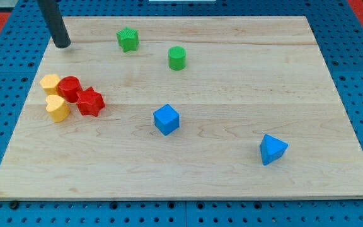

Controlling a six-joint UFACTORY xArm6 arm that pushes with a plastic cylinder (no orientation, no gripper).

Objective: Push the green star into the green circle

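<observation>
The green star point(128, 39) lies near the view's top, left of centre. The green circle point(177, 57), a short cylinder, stands to its right and a little lower, apart from it. My tip point(62, 45) rests on the board at the view's top left, well to the left of the green star and touching no block.
A cluster at the view's left holds a yellow block point(50, 82), a red cylinder point(69, 88), a red star point(90, 101) and a yellow heart-like block point(57, 108). A blue cube point(166, 119) sits near the middle. A blue triangular block point(272, 149) lies at lower right. The wooden board point(232, 183) lies on blue pegboard.
</observation>
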